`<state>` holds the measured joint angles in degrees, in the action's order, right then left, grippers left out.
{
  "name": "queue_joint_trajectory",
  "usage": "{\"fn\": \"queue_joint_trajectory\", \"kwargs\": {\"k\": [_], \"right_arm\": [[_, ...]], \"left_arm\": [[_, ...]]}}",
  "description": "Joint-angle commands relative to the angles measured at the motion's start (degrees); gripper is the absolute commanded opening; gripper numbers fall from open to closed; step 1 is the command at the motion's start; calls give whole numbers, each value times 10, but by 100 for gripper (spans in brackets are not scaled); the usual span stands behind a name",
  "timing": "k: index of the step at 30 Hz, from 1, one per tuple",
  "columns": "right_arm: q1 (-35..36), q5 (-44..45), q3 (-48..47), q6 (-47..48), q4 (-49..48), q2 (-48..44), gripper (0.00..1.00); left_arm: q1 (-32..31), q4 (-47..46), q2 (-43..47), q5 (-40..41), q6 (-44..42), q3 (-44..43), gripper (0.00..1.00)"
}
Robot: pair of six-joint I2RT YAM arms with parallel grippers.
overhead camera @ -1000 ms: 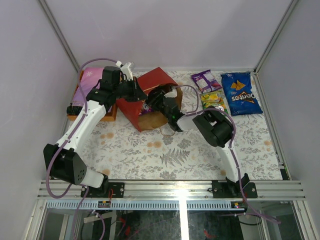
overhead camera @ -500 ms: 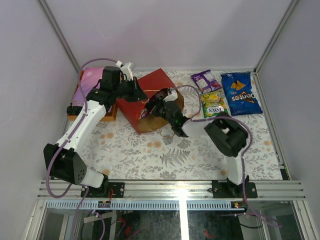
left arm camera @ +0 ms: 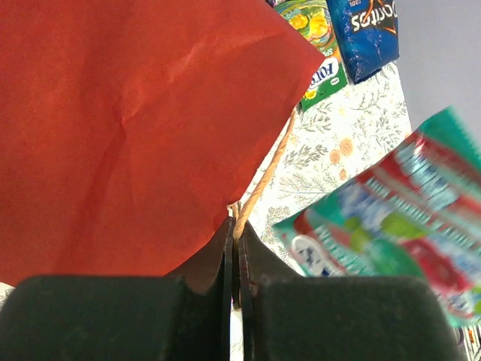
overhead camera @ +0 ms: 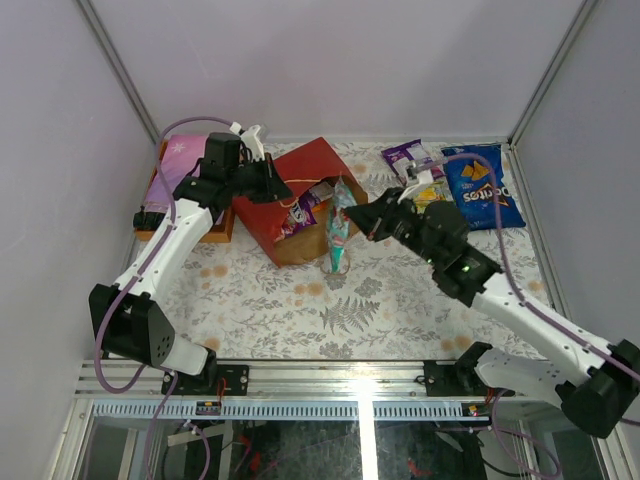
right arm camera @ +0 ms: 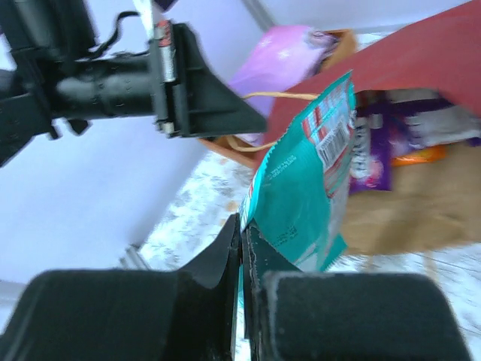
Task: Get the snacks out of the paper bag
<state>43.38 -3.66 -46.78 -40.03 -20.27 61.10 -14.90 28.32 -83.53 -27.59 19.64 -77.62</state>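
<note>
The red paper bag lies on its side, mouth facing right. My left gripper is shut on its string handle at the bag's top edge. My right gripper is shut on a teal packet, held hanging in the air just outside the bag's mouth; it also shows in the right wrist view and the left wrist view. Purple packets and an orange one lie inside the bag. A purple packet, a green-yellow packet and a blue chip bag lie at the back right.
An orange box with a pink-purple flowered cloth stands at the back left, behind my left arm. Pale walls and metal posts close in the table on three sides. A metal rail runs along the near edge.
My right gripper has drawn back out of the bag's mouth to the right, carrying the teal packet. The right arm has swung out to the right. The left arm has held still.
</note>
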Motion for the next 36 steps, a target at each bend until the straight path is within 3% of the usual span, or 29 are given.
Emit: {"fn": "queue_joint_trajectory", "kwargs": {"k": [1,6,10,14,25,29,36], "right_arm": [[-63,-3,-118,110,331,-12,0],[-227,-75,-169,113,391,15,0],[-292,-59,-240,136,420,84,0],[-297,-16,-370,195,474,205,0],[-297,-125,-807,268,607,600,0],[-297,-137,-876,298,624,676,0],[-309,-69,-928,336,657,769,0]], "left_arm": [[7,-6,-2,6,-2,-1,0],[7,-9,4,0,-5,2,0],[7,-14,8,-1,-3,5,0],[7,-14,9,-1,-2,6,0],[7,-14,8,15,-4,8,0],[7,-14,3,17,-6,7,0],[7,-11,-6,25,-9,7,0]]}}
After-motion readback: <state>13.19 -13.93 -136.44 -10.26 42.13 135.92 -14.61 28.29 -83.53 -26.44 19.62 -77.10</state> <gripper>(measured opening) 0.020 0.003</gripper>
